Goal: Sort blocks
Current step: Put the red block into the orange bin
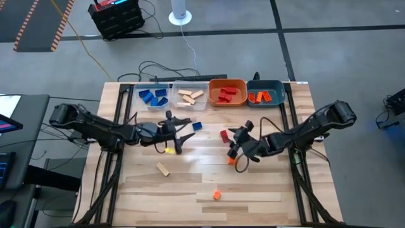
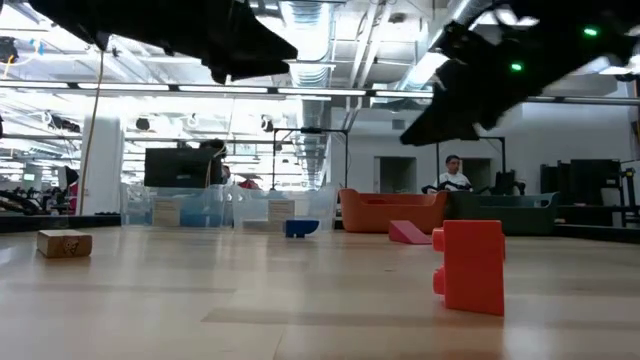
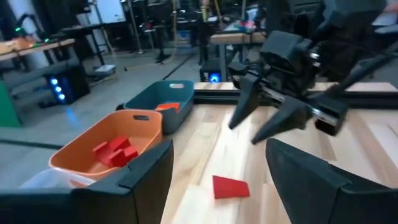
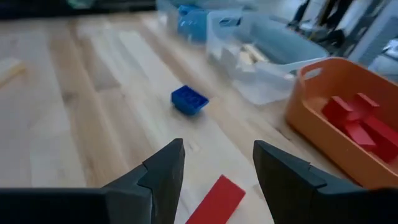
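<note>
Right gripper (image 1: 235,151) above red wedge (image 4: 217,199), jaws wide and empty.

Centre the fingers over the wedge, descend squarely, then close; the orange bin (image 4: 311,127) holding red blocks lies just beyond. Left gripper (image 1: 177,134) hovers nearby, open, empty.

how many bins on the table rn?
4, in a row along the far edge, left to right in the high view: clear bin with blue blocks, clear bin with tan blocks, orange bin with red blocks, teal bin with orange blocks. None look hidden.
</note>
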Controlling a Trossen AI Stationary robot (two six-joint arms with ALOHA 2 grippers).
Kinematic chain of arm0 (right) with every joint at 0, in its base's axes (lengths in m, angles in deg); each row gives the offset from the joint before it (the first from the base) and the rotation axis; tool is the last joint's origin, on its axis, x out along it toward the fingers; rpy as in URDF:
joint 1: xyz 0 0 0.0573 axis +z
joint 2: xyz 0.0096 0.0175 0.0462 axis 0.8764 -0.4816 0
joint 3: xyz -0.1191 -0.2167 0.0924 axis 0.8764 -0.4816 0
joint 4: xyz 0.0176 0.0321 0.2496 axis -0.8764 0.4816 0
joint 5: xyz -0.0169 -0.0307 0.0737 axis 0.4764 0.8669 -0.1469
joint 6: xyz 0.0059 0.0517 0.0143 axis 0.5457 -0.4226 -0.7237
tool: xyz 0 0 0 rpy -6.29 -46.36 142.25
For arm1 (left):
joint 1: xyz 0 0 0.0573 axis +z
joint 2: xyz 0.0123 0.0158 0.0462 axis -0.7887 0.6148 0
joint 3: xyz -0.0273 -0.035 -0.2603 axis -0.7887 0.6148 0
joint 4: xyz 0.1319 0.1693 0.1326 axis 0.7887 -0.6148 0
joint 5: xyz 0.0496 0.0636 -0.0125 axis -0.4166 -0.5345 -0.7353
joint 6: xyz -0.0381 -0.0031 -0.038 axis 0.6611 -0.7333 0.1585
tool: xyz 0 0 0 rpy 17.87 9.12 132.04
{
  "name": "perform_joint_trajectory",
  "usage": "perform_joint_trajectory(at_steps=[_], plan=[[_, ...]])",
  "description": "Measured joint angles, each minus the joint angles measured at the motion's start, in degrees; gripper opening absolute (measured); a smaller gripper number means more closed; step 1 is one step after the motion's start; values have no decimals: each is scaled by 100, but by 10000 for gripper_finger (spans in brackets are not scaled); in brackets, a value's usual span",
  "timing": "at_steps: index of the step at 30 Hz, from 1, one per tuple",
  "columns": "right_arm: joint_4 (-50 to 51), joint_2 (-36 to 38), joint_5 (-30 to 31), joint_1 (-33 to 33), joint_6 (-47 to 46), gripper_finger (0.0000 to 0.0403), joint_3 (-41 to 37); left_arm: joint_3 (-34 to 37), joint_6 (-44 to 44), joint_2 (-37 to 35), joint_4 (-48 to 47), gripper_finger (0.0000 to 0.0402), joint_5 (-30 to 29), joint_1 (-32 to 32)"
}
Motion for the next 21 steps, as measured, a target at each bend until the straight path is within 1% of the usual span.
perform_joint_trajectory(at_steps=[2, 5, 8, 12, 17, 21], plan=[[-304, 2, 215, 24, -54, 223, -145, 0, -84, 0, -24, 249, 1, -34], [-390, 17, 227, -84, -85, 223, -171, 0, -100, 1, -221, 249, -16, -2], [-316, -22, 209, -129, -124, 223, -172, 2, -219, 0, -250, 249, -26, 7], [85, -26, 197, -111, -127, 225, -173, 1, -390, 0, -283, 249, -40, -51], [176, -26, 188, -10, -182, 242, -173, 2, -366, 0, -561, 249, -62, 1], [362, -26, 185, -58, -474, 262, -173, 4, -234, 0, -864, 249, -63, 152]])
